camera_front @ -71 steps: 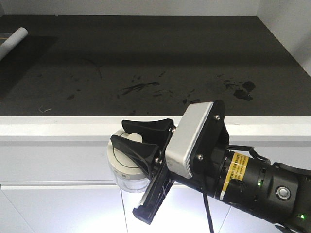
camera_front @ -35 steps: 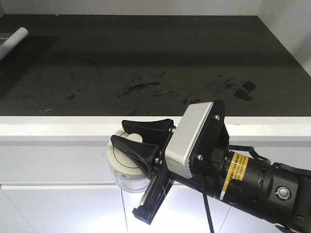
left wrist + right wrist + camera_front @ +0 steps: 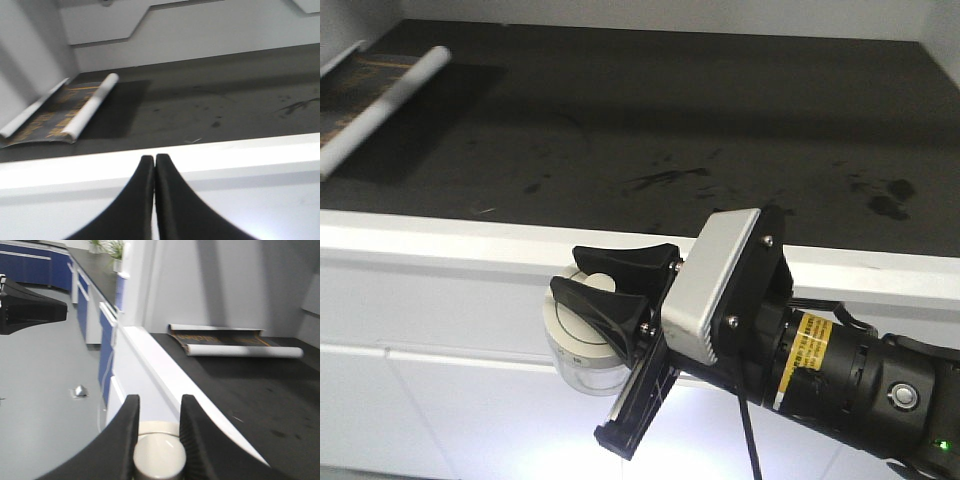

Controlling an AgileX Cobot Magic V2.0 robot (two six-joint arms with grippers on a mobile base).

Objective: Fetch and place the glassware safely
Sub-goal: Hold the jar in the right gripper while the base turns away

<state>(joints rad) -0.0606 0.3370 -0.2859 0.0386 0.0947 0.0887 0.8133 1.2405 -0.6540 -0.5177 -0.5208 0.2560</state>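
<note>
In the front-facing view the right gripper (image 3: 610, 285) reaches in from the lower right, its two black fingers (image 3: 620, 258) closed on the raised knob (image 3: 595, 285) of the cream-white lid (image 3: 567, 322) of a small glass jar (image 3: 582, 368). The glass jar hangs clear of any support, just in front of the white front edge (image 3: 460, 240) of the surface (image 3: 720, 110) and below its dark top, against the white cabinet face. A grey box (image 3: 712, 285) sits on the wrist behind the fingers, and a yellow label (image 3: 807, 345) wraps the black arm. The dark top carries smeared stains (image 3: 665, 180), and a rolled sheet (image 3: 382, 105) lies at its far left corner, well apart from the jar. In the left wrist view the left gripper (image 3: 154, 159) shows its two black fingers pressed together at the tips with nothing between them, hovering in front of the white edge; beyond it lies the dark top with the rolled sheet, partly unrolled, by the left wall. In the right wrist view the right gripper's fingers stand on either side of the cream-white knob, touching it, with the wider lid rim showing just beyond. The white edge runs away diagonally, the rolled sheet lies at the far end of the dark top, and blue cabinets (image 3: 30, 270) line the background on the left.
</note>
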